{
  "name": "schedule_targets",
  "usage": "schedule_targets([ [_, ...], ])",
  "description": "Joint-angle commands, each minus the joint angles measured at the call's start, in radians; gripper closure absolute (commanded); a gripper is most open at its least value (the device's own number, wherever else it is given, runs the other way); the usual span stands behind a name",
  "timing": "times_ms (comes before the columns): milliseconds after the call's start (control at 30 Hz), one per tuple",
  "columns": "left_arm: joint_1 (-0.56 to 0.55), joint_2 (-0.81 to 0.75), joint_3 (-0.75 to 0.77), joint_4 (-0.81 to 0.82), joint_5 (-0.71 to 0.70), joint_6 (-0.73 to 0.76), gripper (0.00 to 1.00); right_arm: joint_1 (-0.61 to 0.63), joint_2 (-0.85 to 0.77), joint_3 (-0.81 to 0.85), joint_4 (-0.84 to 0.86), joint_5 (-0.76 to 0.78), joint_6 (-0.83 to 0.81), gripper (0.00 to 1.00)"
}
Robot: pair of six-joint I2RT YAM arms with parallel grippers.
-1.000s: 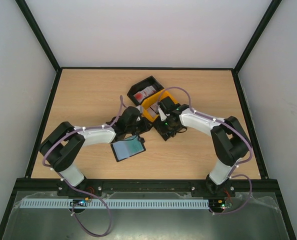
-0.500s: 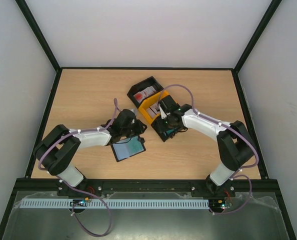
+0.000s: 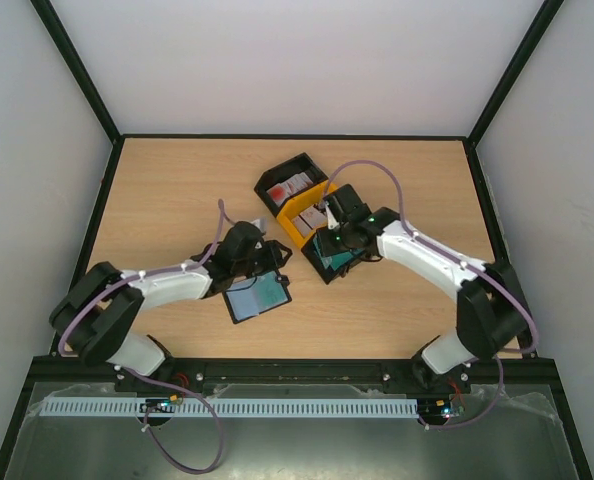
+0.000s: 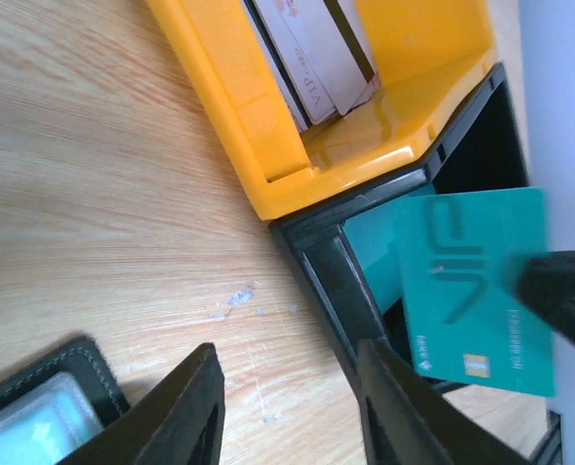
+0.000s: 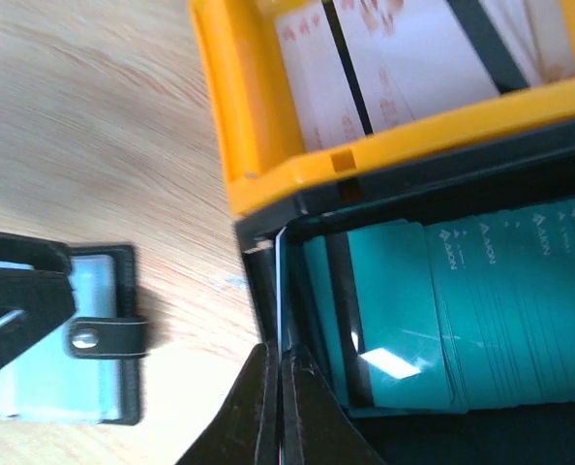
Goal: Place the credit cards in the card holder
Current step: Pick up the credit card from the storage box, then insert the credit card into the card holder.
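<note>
My right gripper [image 3: 330,237] is shut on a teal credit card [image 3: 327,246] and holds it on edge above the black tray of teal cards [image 3: 339,266]. In the right wrist view the shut gripper [image 5: 280,355] pinches the card's thin edge [image 5: 279,286] over the teal stack [image 5: 500,310]. The left wrist view shows that card's face [image 4: 476,281]. The black card holder [image 3: 257,296] lies open on the table, with a pale, partly teal inside. My left gripper [image 3: 265,262] is open and empty just behind it; the holder's corner [image 4: 36,412] shows beside the open gripper [image 4: 292,392].
A yellow tray [image 3: 299,218] holding white cards with red marks stands behind the teal-card tray. Another black tray [image 3: 287,180] with red-and-white cards stands further back. The three trays touch each other. The holder's snap strap [image 5: 99,337] shows in the right wrist view.
My right gripper has risen out of the black tray with a teal card in it. My left gripper has drawn back toward the card holder.
</note>
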Motion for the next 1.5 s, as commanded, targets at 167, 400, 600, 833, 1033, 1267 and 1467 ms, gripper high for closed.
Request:
schedule_targets([
  [167,0.032,-0.256,-0.147,0.173,0.052,0.018,0.36,0.004,-0.292,-0.078,0.143,-0.139,0.056,0.98],
  [400,0.051,-0.499,-0.228,0.265,0.155,0.016,0.10,0.004,-0.444,-0.246,0.490,-0.322,0.316,0.98],
  [600,0.056,-0.597,-0.229,0.218,0.201,-0.005,0.07,0.004,-0.478,-0.338,0.778,-0.454,0.606,0.98],
  [833,0.058,-0.591,-0.225,0.323,0.319,-0.083,0.24,0.004,-0.457,-0.396,0.964,-0.590,0.740,0.98],
  [1033,0.062,-0.588,-0.208,0.337,0.354,-0.102,0.52,0.004,-0.440,-0.438,1.067,-0.654,0.795,0.98],
  [1267,0.071,-0.576,-0.207,0.332,0.363,-0.077,0.79,0.004,-0.418,-0.459,1.099,-0.703,0.783,0.98],
  [1467,0.081,-0.579,-0.208,0.322,0.357,-0.067,0.97,0.007,-0.376,-0.477,1.150,-0.714,0.780,0.90],
])
